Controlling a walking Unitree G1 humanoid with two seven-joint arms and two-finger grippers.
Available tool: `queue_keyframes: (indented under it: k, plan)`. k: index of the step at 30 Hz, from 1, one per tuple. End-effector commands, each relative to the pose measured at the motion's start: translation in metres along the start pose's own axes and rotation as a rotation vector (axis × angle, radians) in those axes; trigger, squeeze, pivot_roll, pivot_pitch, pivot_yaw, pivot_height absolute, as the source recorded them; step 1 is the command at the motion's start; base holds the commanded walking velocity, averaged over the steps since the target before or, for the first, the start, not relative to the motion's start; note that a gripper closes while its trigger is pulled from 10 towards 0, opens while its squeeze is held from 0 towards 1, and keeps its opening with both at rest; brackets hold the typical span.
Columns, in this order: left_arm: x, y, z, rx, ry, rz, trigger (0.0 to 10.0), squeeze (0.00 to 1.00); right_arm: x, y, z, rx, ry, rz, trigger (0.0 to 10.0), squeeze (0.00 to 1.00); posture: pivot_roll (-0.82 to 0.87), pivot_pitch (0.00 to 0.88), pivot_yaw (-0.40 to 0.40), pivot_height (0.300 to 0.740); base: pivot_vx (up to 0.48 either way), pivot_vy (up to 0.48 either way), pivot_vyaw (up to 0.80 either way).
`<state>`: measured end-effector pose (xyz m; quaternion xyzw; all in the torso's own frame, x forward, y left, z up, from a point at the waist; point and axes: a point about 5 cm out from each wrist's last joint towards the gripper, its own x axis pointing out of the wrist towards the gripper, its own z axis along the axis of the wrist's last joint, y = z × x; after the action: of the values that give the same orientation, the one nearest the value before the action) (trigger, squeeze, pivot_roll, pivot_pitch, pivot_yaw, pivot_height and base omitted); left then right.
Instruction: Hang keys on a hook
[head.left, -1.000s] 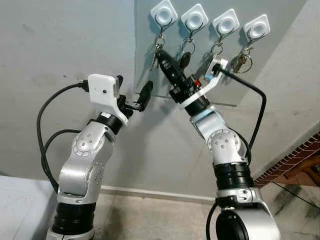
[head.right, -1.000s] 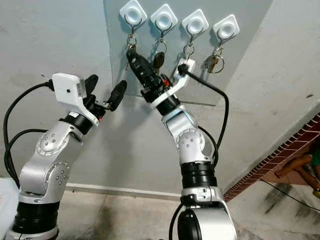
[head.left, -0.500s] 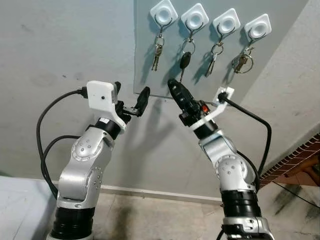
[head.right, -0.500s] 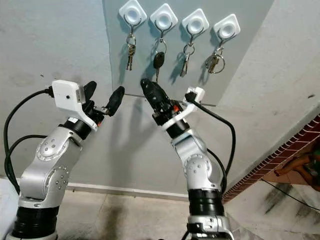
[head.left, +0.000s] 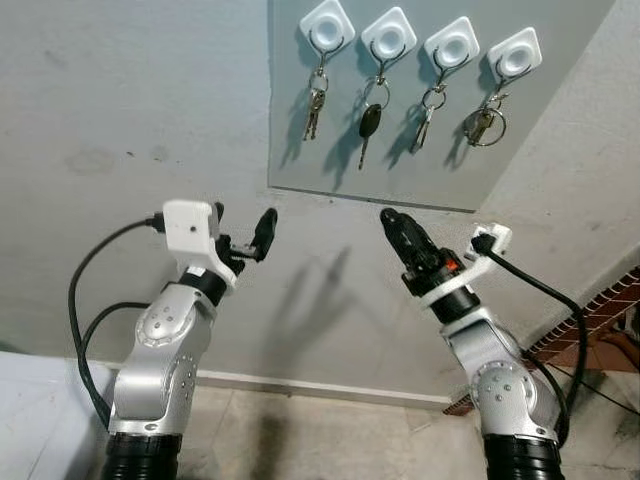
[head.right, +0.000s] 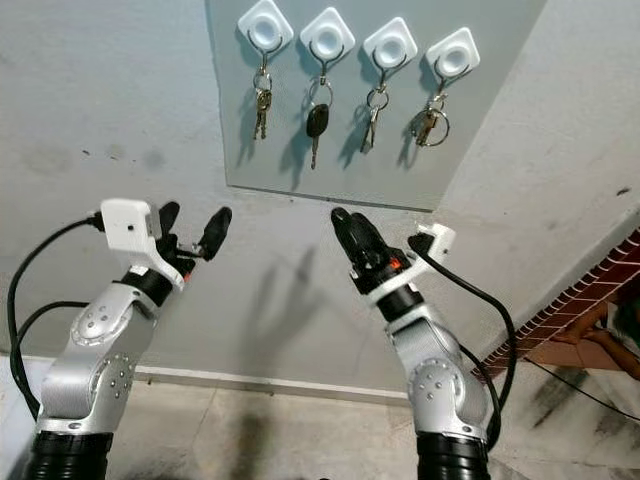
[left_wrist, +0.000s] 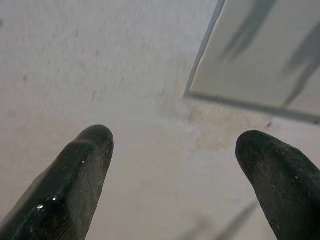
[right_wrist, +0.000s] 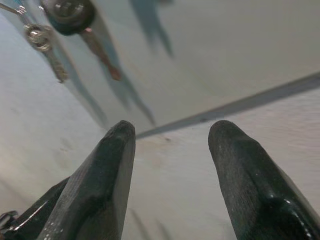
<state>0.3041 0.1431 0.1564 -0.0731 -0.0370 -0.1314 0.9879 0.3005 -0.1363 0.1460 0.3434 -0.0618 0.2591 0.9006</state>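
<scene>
While four key sets hung on the white hooks (head.left: 328, 24) of the grey panel (head.left: 400, 170), the black-headed key (head.left: 369, 123) was on the second hook. Below the panel, the left gripper (head.left: 243, 232) and right gripper (head.left: 398, 226) were empty, fingers apart.

Left arm: raised from the elbow, forearm angled up.
Left gripper (head.left: 243, 232): fingers spread apart, holding nothing.
Right arm: bent upward, wrist tilted toward the robot's left.
Right gripper (head.left: 398, 226): black fingers (right_wrist: 105, 180) parted with a gap, empty.
</scene>
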Motion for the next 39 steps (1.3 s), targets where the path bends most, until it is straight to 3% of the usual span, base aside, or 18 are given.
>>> queue_keyframes:
  k: [1,2,4,11,17,19,24,31,37,39]
  plan:
    - [-0.003,0.002,-0.017,0.032,0.026,0.005,10.0,0.00,-0.008,-0.015,-0.009,-0.059,0.039,-0.099,10.0,0.00,0.05,0.054,-0.035,0.732,0.000,0.000,0.00]
    - [-0.003,0.002,-0.017,0.032,0.026,0.005,10.0,0.00,-0.008,-0.015,-0.009,-0.059,0.039,-0.099,10.0,0.00,0.05,0.054,-0.035,0.732,0.000,0.000,0.00]
    - [-0.005,0.005,-0.037,0.040,0.076,0.011,10.0,0.00,-0.014,-0.025,-0.022,-0.143,0.108,-0.145,10.0,0.00,0.04,0.049,-0.030,0.732,0.000,0.000,0.00]
    - [-0.013,0.009,-0.086,-0.005,0.223,0.038,10.0,0.00,-0.032,-0.051,-0.049,-0.232,0.214,-0.282,10.0,0.00,0.04,0.034,-0.018,0.732,0.000,0.000,0.00]
    - [-0.027,0.015,-0.129,-0.075,0.359,0.089,10.0,0.00,-0.058,-0.078,-0.077,-0.316,0.354,-0.426,10.0,0.00,0.04,0.010,-0.017,0.732,0.000,0.000,0.00]
    - [-0.034,0.017,-0.142,-0.057,0.418,0.100,10.0,0.00,-0.070,-0.085,-0.087,-0.337,0.416,-0.470,10.0,0.00,0.04,0.000,-0.018,0.732,0.000,0.000,0.00]
    - [-0.046,0.020,-0.159,-0.095,0.478,0.124,10.0,0.00,-0.087,-0.095,-0.101,-0.386,0.515,-0.530,10.0,0.00,0.04,0.000,-0.017,0.732,0.000,0.000,0.00]
    - [-0.076,0.024,-0.189,-0.114,0.655,0.201,10.0,0.00,-0.117,-0.101,-0.124,-0.440,0.709,-0.601,10.0,0.00,0.03,0.000,-0.016,0.732,0.000,0.000,0.00]
    - [-0.085,0.024,-0.195,-0.120,0.684,0.218,10.0,0.00,-0.130,-0.104,-0.129,-0.449,0.766,-0.639,10.0,0.00,0.02,0.000,-0.018,0.732,0.000,0.000,0.00]
    - [-0.096,0.023,-0.202,-0.106,0.722,0.225,10.0,0.00,-0.140,-0.105,-0.133,-0.465,0.820,-0.662,10.0,0.00,0.02,0.000,-0.022,0.732,0.000,0.000,0.00]
